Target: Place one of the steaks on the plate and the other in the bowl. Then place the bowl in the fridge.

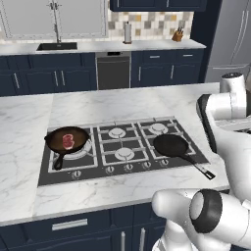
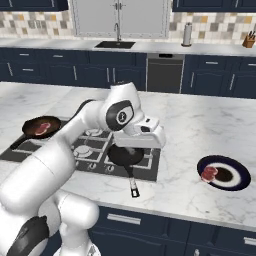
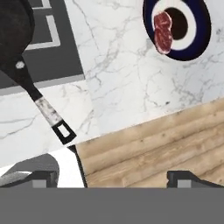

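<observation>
One steak [image 2: 209, 173] lies on the left part of the navy-rimmed plate [image 2: 241, 171], which sits on the marble counter [image 2: 210, 125] well right of the cooktop [image 2: 95, 150]. The other steak [image 1: 68, 140] rests in the black skillet [image 1: 67, 139] on the cooktop's left burner. A second skillet [image 2: 125, 156], apparently empty, sits at the cooktop's right side, its handle toward the counter edge. The fingers [image 3: 111, 177] stand wide apart, holding nothing, above the counter edge and the wooden floor [image 3: 166, 148].
</observation>
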Motion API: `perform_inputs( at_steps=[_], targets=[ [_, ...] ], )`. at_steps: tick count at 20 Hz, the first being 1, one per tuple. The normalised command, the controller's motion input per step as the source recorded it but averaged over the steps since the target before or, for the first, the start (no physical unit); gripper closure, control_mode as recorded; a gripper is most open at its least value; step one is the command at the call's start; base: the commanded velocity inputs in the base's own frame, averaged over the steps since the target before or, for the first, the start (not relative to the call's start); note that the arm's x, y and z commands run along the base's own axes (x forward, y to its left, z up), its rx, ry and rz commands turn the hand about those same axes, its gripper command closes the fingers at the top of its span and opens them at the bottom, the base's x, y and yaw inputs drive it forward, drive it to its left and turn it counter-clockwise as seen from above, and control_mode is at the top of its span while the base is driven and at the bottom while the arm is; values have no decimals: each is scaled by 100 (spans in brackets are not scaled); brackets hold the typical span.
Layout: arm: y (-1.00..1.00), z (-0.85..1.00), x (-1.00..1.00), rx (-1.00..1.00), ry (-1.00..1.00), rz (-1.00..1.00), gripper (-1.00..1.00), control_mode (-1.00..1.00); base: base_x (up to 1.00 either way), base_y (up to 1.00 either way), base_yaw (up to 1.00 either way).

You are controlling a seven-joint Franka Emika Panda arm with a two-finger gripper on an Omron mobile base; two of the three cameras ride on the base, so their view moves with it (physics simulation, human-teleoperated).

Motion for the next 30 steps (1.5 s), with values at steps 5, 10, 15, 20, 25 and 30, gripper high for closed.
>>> perform_inputs(
  at_steps=[5,10,15,20,25,30],
  targets=[
    [100,1,1,14,0,25,-100,-100,0,0,0],
    [100,4,15,14,0,22,-100,-100,0,0,0],
    [100,11,51,11,0,9,-100,-100,0,0,0],
    [100,12,62,8,0,0,-100,-100,0,0,0],
    [100,8,51,4,7,0,-100,-100,0,0,0],
    [100,2,31,0,2,0,-100,-100,0,0,0]
  ],
)
